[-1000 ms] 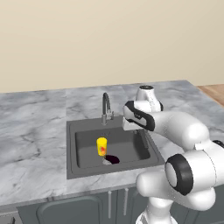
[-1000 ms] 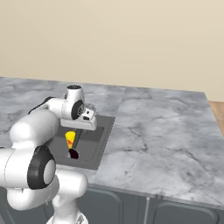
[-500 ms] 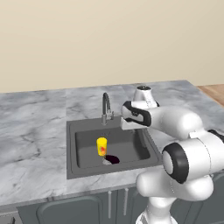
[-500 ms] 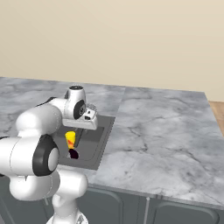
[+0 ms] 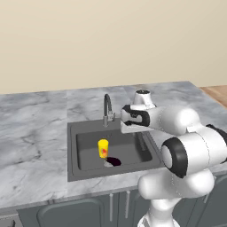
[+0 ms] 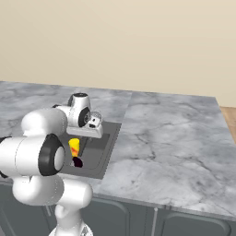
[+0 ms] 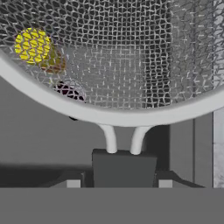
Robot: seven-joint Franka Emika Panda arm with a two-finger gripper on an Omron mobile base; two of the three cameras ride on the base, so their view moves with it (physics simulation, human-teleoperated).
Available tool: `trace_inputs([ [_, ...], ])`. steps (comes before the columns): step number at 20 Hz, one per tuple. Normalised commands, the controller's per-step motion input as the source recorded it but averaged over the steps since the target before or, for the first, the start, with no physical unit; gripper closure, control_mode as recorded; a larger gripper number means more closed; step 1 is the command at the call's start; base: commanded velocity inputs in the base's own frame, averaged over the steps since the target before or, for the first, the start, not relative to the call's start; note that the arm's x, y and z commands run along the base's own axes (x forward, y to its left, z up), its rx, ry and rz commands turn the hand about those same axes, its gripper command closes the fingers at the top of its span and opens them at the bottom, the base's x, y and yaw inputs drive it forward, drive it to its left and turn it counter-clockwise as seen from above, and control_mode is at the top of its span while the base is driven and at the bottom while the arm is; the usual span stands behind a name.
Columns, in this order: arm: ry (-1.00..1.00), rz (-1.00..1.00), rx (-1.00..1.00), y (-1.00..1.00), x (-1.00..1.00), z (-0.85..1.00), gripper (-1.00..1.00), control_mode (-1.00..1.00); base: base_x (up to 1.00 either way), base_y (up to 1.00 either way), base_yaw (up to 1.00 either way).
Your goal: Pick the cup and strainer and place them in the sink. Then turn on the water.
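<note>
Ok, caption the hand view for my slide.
Gripper holds grey fine-mesh strainer by its handle above dark sink; yellow cup seen through mesh.

You have one cup, one strainer, one sink, one tap, one gripper

A grey-white marble countertop runs beneath the gripper; the dark square sink is sunk into it directly under and left of the gripper; the arched tap rises from the sink's back rim, just beside the gripper; the yellow cup stands upright in the basin, below the gripper.
</note>
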Motion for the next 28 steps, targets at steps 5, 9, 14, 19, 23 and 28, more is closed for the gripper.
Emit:
trace_inputs([
  [5, 0.00, 0.00, 0.00, 0.00, 0.03, -0.25, 1.00, -1.00, 0.00, 0.00, 0.00],
  [9, 0.00, 0.00, 0.00, 0.00, 0.01, -0.27, 1.00, -1.00, 0.00, 0.00, 0.00],
  [14, 0.00, 0.00, 0.00, 0.02, 0.02, -0.29, 1.00, -1.00, 0.00, 0.00, 0.00],
  [19, 0.00, 0.00, 0.00, 0.04, 0.00, -0.28, 1.00, -1.00, 0.00, 0.00, 0.00],
  [23, 0.00, 0.00, 0.00, 0.07, 0.00, -0.26, 1.00, -1.00, 0.00, 0.00, 0.00],
  [28, 0.00, 0.00, 0.00, 0.15, 0.00, -0.23, 1.00, -1.00, 0.00, 0.00, 0.00],
])
